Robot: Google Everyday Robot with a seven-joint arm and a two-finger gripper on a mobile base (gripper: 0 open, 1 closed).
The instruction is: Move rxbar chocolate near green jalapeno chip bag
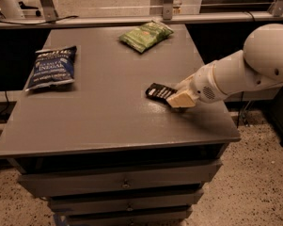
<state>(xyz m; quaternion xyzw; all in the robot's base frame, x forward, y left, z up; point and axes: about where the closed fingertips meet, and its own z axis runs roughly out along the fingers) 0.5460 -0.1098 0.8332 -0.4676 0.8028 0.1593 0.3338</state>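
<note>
The rxbar chocolate, a small flat black bar with pale lettering, is held in my gripper, low over the grey table right of the middle. My gripper, pale cream on a white arm coming in from the right, is down at the bar's right end and holds it. The green jalapeno chip bag lies at the back of the table, well apart from the bar and beyond it.
A dark blue chip bag with white lettering lies at the left of the table. The table's right edge is close behind the gripper. Drawers sit below the front edge. Metal rails and a floor lie beyond the back edge.
</note>
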